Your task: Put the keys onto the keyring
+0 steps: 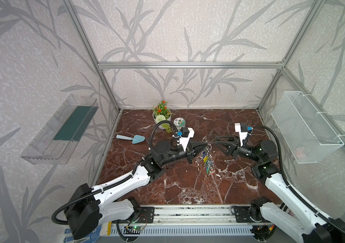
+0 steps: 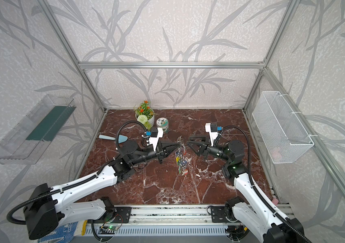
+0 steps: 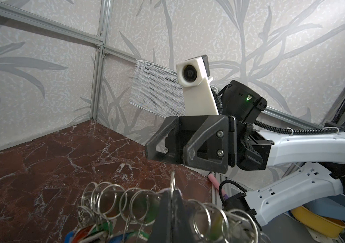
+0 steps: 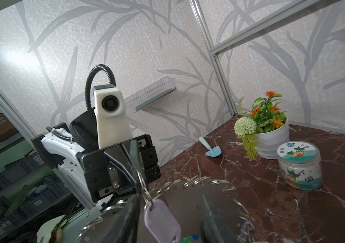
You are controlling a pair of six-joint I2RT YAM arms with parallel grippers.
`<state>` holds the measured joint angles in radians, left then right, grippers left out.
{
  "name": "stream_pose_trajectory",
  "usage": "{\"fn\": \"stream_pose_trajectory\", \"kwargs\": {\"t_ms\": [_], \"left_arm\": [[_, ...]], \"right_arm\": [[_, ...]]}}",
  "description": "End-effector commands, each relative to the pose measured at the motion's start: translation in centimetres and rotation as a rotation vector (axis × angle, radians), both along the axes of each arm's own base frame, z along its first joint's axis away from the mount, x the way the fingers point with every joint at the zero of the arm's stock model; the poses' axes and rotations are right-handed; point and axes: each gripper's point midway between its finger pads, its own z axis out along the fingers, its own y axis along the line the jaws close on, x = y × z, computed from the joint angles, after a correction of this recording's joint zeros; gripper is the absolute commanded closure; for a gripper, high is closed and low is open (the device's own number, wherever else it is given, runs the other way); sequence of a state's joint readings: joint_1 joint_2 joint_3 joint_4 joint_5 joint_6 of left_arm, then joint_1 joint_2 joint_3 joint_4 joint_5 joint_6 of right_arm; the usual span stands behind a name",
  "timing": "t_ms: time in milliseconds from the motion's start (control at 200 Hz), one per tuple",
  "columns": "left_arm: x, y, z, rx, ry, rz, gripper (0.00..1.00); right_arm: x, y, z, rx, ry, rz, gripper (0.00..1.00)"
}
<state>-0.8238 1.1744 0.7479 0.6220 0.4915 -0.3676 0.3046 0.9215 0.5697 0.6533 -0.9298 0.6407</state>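
My left gripper (image 1: 206, 144) (image 3: 172, 192) is shut on the rim of the keyring (image 1: 206, 157) (image 2: 180, 160), a grey metal plate that hangs from it above the table with coloured tags dangling below. In the right wrist view the plate (image 4: 188, 195) fills the foreground. The keys' lilac tag (image 4: 162, 218) hangs in front of it on a split ring at the left gripper's tip; no key blade shows. My right gripper (image 1: 215, 140) (image 3: 169, 149) is open, a short way right of the keyring, touching nothing. Its fingers (image 4: 129, 221) stand either side of the tag.
At the back of the marble table stand a flower pot (image 1: 161, 117) and a small jar (image 1: 179, 122), with a blue trowel (image 1: 131, 138) to their left. A wire basket (image 1: 306, 128) hangs on the right wall, a clear shelf (image 1: 60, 130) on the left wall.
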Motion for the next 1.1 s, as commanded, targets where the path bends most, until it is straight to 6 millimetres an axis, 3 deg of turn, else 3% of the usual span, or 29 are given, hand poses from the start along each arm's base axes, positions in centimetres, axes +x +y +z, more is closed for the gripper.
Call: {"fn": "stream_pose_trajectory", "kwargs": {"t_ms": [0,195,695,1100], "left_arm": [[-0.9,0.4,5.3,-0.122,-0.103,-0.02,1.0],[-0.7,0.3,5.3,-0.122,-0.105,-0.018,1.0],[-0.4,0.1,5.2,-0.119,-0.103,-0.01,1.0],[-0.4,0.5,5.9,-0.131,-0.113,0.003,1.0]], "right_arm": [[-1.3,0.7,1.7,0.015,-0.073,0.064,0.55],[-1.5,1.2,1.2,0.006,-0.059,0.095,0.68],[-1.5,1.4,0.7,0.002,-0.047,0.103,0.89],[-1.2,1.3,0.0,-0.016,-0.056,0.088,1.0]]}}
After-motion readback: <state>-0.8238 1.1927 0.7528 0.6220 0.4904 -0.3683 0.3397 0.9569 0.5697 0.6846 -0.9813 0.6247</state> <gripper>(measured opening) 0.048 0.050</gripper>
